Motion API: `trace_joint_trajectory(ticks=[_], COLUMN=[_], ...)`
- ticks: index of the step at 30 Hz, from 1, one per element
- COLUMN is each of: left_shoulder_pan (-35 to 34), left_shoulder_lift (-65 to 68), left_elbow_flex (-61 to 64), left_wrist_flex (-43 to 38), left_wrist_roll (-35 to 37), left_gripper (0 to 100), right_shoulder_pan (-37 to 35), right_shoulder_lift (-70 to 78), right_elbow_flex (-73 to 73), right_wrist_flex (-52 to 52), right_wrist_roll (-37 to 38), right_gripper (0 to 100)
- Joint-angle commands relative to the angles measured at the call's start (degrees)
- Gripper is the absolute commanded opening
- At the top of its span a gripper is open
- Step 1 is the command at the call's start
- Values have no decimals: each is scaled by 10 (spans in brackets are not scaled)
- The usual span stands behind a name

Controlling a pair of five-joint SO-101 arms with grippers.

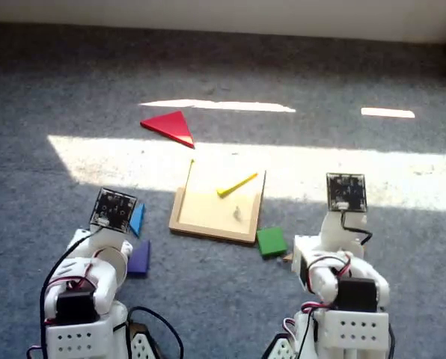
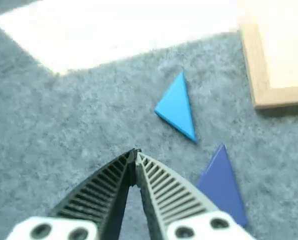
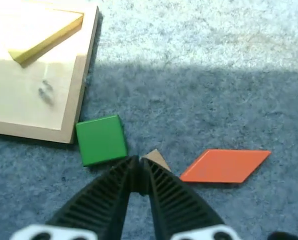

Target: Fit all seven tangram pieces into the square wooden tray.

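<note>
Above the grey carpeted table (image 1: pixel 51 82), the left gripper (image 2: pixel 135 156) is clenched on nothing, its ribbed jaws pressed together over bare carpet. Just beyond its tip the light blue triangle (image 2: pixel 178 107) lies flat, apart from the tray. The dark blue triangle (image 2: pixel 221 186) lies beside the jaws, near the light blue one but not touching it. The right gripper (image 3: pixel 138 164) is likewise closed and empty. Its tip hovers between the green square (image 3: pixel 101 140) and a small tan triangle (image 3: pixel 156 159), whose corner peeks out beside the jaws. The orange parallelogram (image 3: pixel 224 166) lies just past that, flat on the carpet. The green square sits just outside a near corner of the square wooden tray (image 3: pixel 81 85), close to the rim; I cannot tell if they touch.

By my count the job is barely begun. Only the yellow triangle (image 3: pixel 46 32) is inside the tray, toward its far side, and whether it lies fully flat is unclear. The red triangle (image 1: pixel 169 127) is well beyond the tray, farthest from both arms. Six pieces are left to place. The tray is pale wood with a low raised rim and a mostly bare floor. The pieces are flat, brightly coloured, thick-edged blocks.
</note>
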Motion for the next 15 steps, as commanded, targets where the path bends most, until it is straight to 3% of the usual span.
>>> trace_joint_trajectory(ticks=[1, 11, 15], left_shoulder_pan=[-22, -22, -20], left_shoulder_lift=[-15, 0, 109], left_elbow_flex=[-87, -244, -315], left_wrist_flex=[-45, -43, -33], left_wrist_roll=[-48, -72, -72], left_gripper=[11, 11, 11], right_shoulder_pan=[18, 45, 44], right_shoulder_lift=[-89, -250, -246], right_elbow_flex=[58, 183, 210], right_wrist_flex=[-16, -16, -16], right_wrist_roll=[7, 4, 4], right_gripper=[4, 4, 4])
